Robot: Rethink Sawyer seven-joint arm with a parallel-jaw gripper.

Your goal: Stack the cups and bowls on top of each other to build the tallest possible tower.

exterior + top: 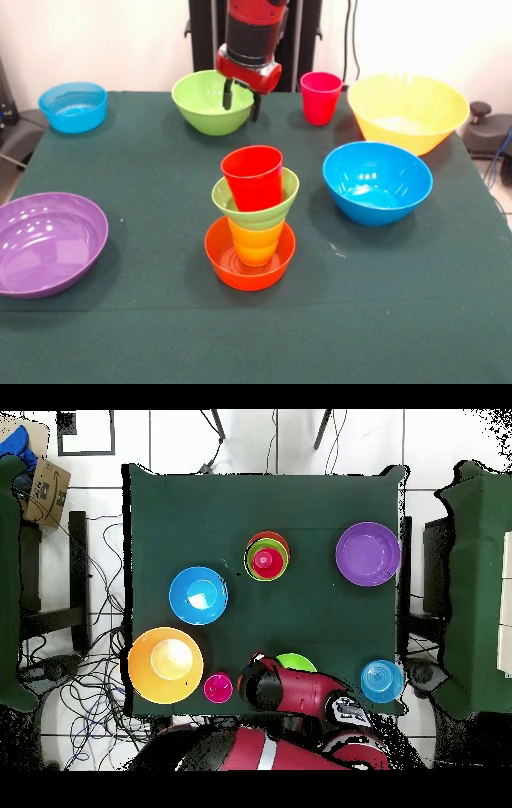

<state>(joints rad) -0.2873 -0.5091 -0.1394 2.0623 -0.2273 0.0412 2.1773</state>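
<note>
The tower (252, 218) stands mid-surface (160, 336): orange bowl at the base, yellow-orange cup in it, small green bowl seated on that cup, red cup on top, leaning slightly; wide pieces alternate with narrow ones, probably to gain height. Beyond the tower, the gripper (241, 102) hangs at the rim of the larger green bowl (210, 102), fingers a little apart and holding nothing. The pink cup (320, 98) stands beyond the tower too, next to that bowl; both are unused.

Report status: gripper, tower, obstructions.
Gripper empty, jaws open, over green bowl. Tower four high, red cup on top. Nothing blocking.
</note>
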